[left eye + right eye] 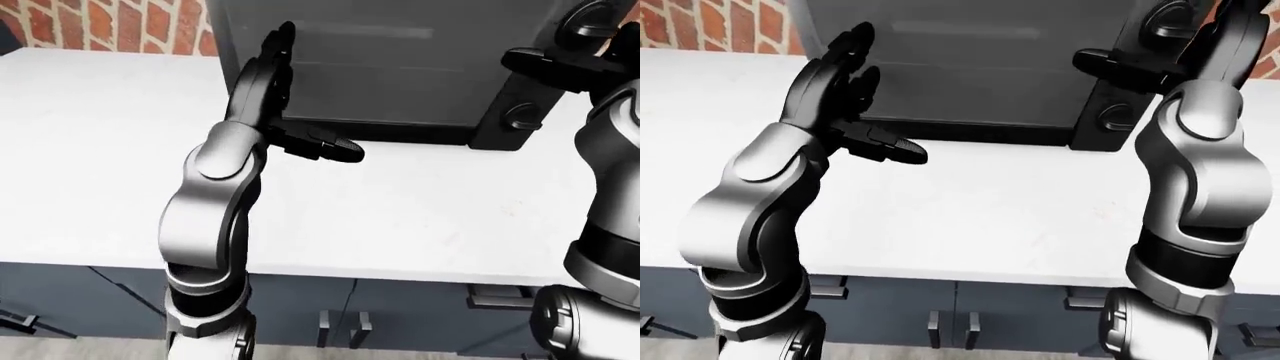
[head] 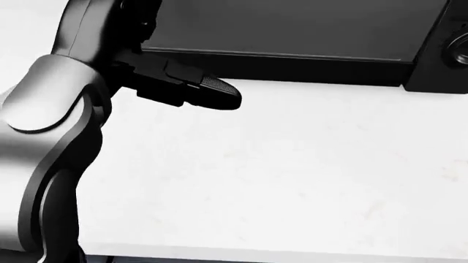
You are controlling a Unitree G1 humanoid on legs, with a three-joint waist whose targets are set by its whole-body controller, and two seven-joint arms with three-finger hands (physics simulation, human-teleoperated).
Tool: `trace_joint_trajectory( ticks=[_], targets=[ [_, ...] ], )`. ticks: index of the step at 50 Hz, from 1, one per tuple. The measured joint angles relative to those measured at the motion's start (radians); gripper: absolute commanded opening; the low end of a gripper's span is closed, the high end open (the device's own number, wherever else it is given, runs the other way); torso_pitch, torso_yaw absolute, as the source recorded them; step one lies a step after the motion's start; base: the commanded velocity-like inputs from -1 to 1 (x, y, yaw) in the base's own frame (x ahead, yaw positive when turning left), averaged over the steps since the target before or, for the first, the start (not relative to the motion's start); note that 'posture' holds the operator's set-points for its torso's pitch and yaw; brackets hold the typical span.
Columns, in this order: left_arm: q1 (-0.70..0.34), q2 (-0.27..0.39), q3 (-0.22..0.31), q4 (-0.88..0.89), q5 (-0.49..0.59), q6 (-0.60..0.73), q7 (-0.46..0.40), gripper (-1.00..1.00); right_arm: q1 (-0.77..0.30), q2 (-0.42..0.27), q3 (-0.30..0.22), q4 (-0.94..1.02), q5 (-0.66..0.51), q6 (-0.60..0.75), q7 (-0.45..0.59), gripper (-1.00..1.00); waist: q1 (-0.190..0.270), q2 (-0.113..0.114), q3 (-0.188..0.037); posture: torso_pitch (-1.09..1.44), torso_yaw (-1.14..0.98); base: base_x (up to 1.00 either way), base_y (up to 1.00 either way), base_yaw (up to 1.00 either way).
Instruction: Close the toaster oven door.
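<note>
Left hand [image 1: 840, 82], fingers spread and empty, stood against the toaster oven door [image 1: 980, 67]; a flat, even push would suit.

A kitchen: white counter [image 1: 420, 217] (brick wall [image 1: 120, 26] behind), cabinets [image 1: 970, 307] below.

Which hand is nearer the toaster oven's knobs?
Right. The right hand is raised beside the knobs at the toaster oven's right side in the right-eye view; the left hand is up at the door's left edge.
</note>
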Motion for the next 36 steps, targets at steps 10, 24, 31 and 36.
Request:
trace_joint_trajectory(
  ticks=[10, 24, 31, 36],
  targets=[
    [-0.046, 0.008, 0.007, 0.100, 0.000, -0.044, -0.016, 1.00, 0.001, -0.004, -0.002, 0.000, 0.003, 0.004, -0.001, 1.00, 0.001, -0.002, 0.002, 0.00, 0.00, 0.00, 0.00, 0.00],
    [-0.106, 0.012, 0.006, 0.265, 0.023, -0.137, -0.040, 1.00, 0.007, -0.002, -0.003, -0.004, 0.006, 0.001, -0.004, 1.00, 0.004, -0.007, 0.006, 0.00, 0.00, 0.00, 0.00, 0.00],
    [-0.152, 0.005, 0.007, 0.296, 0.020, -0.173, -0.047, 1.00, 0.007, -0.001, 0.000, -0.001, 0.007, -0.001, -0.004, 1.00, -0.002, -0.010, 0.006, 0.00, 0.00, 0.00, 0.00, 0.00],
    [-0.165, 0.003, 0.001, 0.309, 0.016, -0.193, -0.050, 1.00, 0.009, -0.002, -0.003, -0.003, 0.006, 0.000, -0.005, 1.00, -0.006, -0.005, 0.002, 0.00, 0.00, 0.00, 0.00, 0.00]
  ],
)
